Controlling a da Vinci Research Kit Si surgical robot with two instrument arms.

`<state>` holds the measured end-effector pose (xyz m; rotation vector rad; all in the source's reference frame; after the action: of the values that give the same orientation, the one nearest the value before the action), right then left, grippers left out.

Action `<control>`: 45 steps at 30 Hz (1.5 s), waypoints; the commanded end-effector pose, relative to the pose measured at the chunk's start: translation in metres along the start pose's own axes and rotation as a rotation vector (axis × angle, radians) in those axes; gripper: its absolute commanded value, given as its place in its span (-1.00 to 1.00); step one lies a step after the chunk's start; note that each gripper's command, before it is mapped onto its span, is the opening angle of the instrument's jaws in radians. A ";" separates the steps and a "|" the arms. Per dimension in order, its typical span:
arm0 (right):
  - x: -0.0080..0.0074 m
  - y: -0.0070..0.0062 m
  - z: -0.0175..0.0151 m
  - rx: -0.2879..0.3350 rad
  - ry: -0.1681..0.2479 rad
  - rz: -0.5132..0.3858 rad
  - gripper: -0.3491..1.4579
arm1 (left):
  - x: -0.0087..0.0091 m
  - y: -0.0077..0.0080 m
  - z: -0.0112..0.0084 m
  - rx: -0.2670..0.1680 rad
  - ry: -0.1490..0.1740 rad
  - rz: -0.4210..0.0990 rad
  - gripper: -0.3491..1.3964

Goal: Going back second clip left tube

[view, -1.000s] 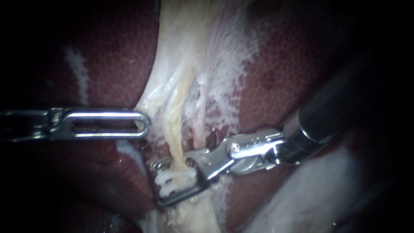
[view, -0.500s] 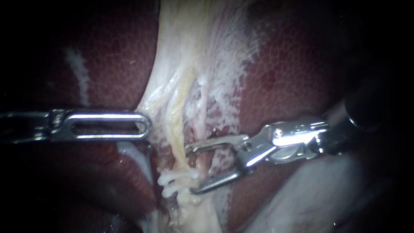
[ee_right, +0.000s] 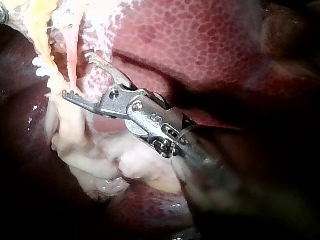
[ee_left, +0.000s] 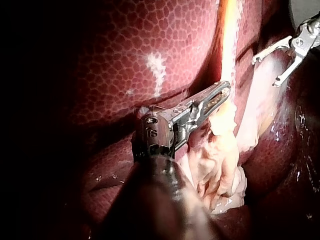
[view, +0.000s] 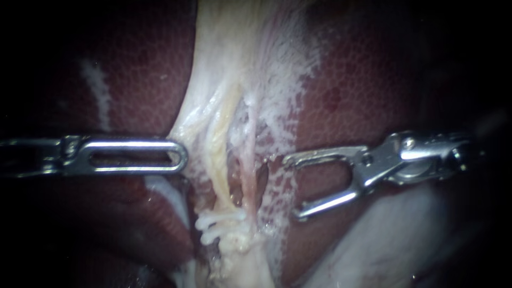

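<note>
Up front, right instrument: bright steel, shaft in from the right, two slim jaws spread wide in a V with nothing between them. They hang over a lacy white film on the liver, near the left tube but not touching it. Right wrist view shows fine teeth on the inner jaw faces, and one tip sits close to pale lumpy tissue. Then left instrument: shaft in from the left, flat steel jaws with one long oval slot, pressed together. The rounded tip nips the edge of the pale membrane, which tents toward it. Between the two tips, the left tube is a thin, yellowish, waxy cord running down the membrane. Across its lower end sit white clips, ridged bars lying close together and roughly crosswise; looks like two, count not certain. Just right of it runs a thinner pink tube. Below the clips are cream clumps, soft and glistening. The membrane is white and fibrous, fans wider toward the top, and frays into a net at its right edge. Behind it all, the liver is dark red and wet with a fine cobbled mosaic surface and one white streak on the left side. Lower right is a smooth pale mass, cannot tell what.
</note>
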<state>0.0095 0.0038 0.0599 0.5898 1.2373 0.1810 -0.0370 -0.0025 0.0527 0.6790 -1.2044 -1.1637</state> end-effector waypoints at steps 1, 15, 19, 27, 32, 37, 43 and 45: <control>0.0002 0.0000 -0.0004 -0.004 -0.001 0.000 0.05 | 0.0000 0.0000 0.0001 0.000 0.000 0.000 -1.00; 0.0010 -0.0002 -0.0012 -0.012 0.007 -0.013 0.05 | 0.0007 0.0004 0.0012 0.003 0.001 0.004 -1.00; 0.0010 -0.0003 -0.0012 -0.012 0.007 -0.014 0.05 | 0.0013 0.0013 0.0020 0.002 0.003 0.015 -1.00; 0.0012 -0.0005 -0.0009 -0.014 0.007 -0.013 0.05 | 0.0032 0.0025 0.0043 0.000 0.027 0.010 -1.00; 0.0013 -0.0006 -0.0008 -0.014 0.007 -0.013 0.05 | 0.0033 0.0024 0.0052 0.001 0.030 0.011 -1.00; 0.0013 -0.0006 -0.0008 -0.014 0.007 -0.013 0.05 | 0.0036 0.0024 0.0058 0.002 0.031 0.013 -1.00; 0.0013 -0.0007 -0.0008 -0.015 0.007 -0.014 0.05 | 0.0036 0.0024 0.0059 0.005 0.033 0.013 -1.00; 0.0013 -0.0007 -0.0007 -0.012 0.007 -0.014 0.05 | 0.0036 0.0024 0.0059 0.005 0.033 0.013 -1.00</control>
<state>0.0091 0.0041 0.0583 0.5701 1.2459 0.1795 -0.0421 -0.0042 0.0578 0.6903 -1.1825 -1.1350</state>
